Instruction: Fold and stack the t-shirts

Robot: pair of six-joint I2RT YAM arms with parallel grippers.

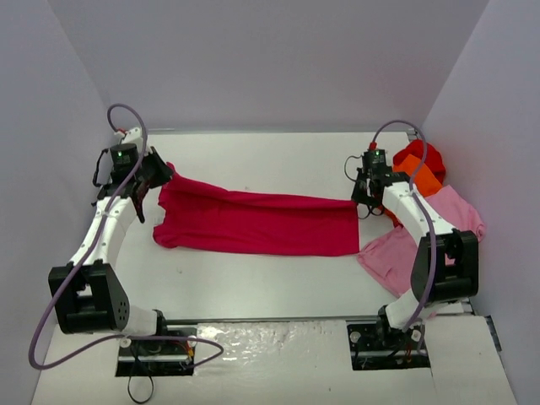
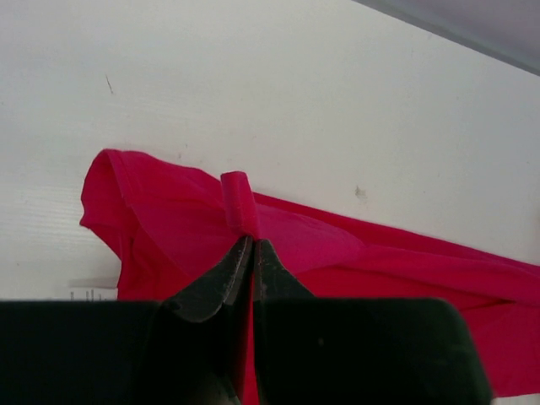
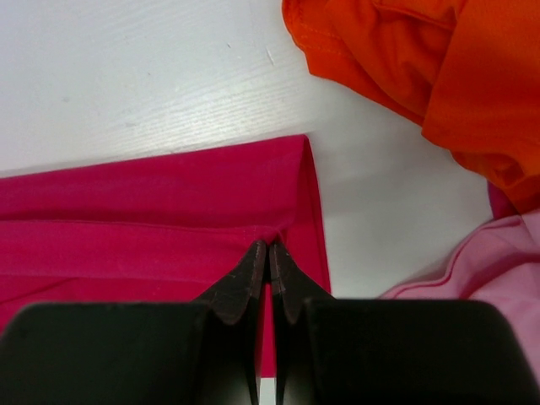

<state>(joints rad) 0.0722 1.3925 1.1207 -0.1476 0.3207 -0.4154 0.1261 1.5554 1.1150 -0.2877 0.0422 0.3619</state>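
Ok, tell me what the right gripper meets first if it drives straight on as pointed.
The right gripper pinches the crimson shirt; ahead lies more of it, then probably the table. The orange shirt sits aside.

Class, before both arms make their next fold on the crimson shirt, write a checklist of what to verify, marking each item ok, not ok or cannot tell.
1. The left gripper is shut on the crimson shirt: ok, a cloth ridge sits pinched.
2. The right gripper is shut on its hem end: ok.
3. Cloth lies smooth between them: not ok, the left end is bunched.
4. The orange shirt is apart from it: ok, bare table lies between.
5. The pink shirt is apart from it: cannot tell, their corners look close from above.
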